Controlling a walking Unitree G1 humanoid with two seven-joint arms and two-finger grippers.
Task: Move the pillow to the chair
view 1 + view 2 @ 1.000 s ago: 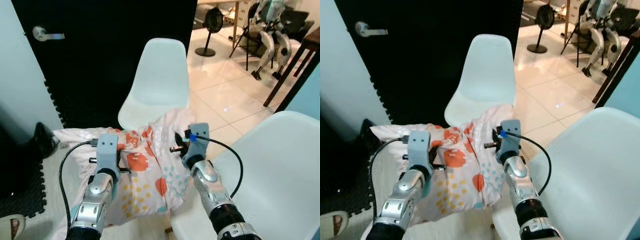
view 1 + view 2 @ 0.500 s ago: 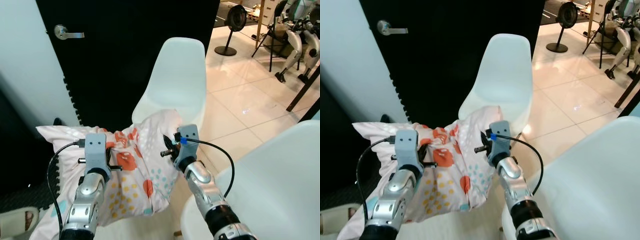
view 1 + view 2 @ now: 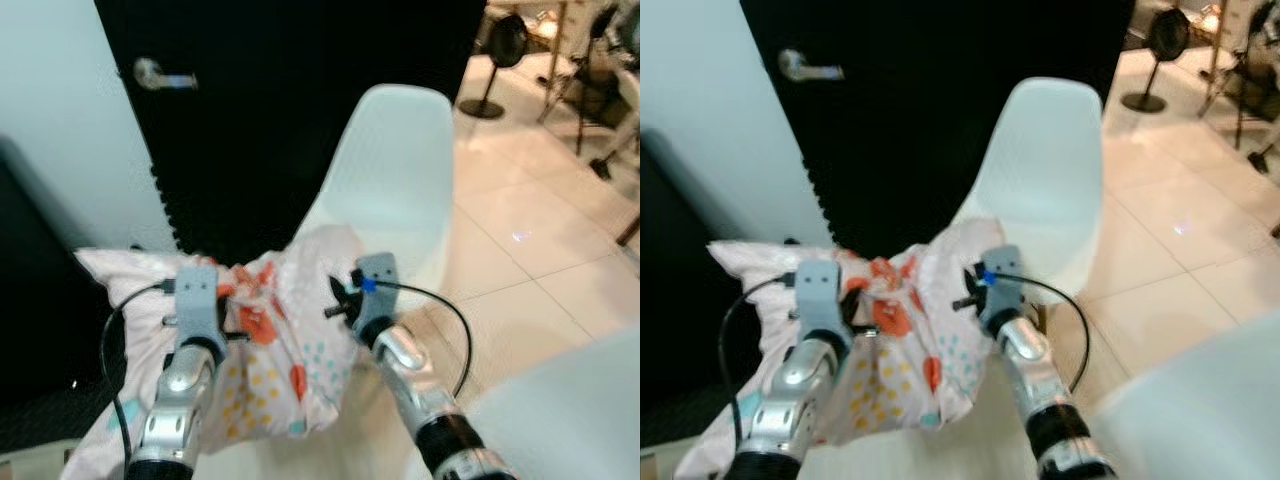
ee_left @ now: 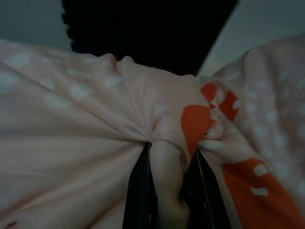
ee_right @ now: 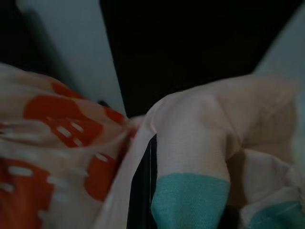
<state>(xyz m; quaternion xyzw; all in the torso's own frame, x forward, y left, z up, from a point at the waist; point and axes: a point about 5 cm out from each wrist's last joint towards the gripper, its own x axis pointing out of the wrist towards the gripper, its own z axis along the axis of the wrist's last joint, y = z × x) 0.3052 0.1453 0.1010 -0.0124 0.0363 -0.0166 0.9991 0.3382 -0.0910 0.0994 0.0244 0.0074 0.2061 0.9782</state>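
The pillow (image 3: 275, 350), pale pink with orange, yellow and teal spots, hangs between my two arms in front of a white shell chair (image 3: 395, 190). My left gripper (image 3: 222, 300) is shut on a bunched fold of the pillow (image 4: 164, 167) near its middle top. Over on the right edge of the pillow (image 5: 190, 143), my right gripper (image 3: 338, 290) is shut on the fabric. The pillow's far corner overlaps the front of the chair seat. Both fingertips are buried in cloth.
A black door (image 3: 290, 90) with a silver lever handle (image 3: 165, 78) stands behind the chair, beside a pale wall (image 3: 60, 110). A second white chair (image 3: 570, 420) is close at my lower right. A shiny tiled floor (image 3: 540, 230) stretches right, with a fan and stands at the back.
The camera has swung and the picture has blurred; the white chair now sits further right and closer. Both grippers keep their hold on the pillow.
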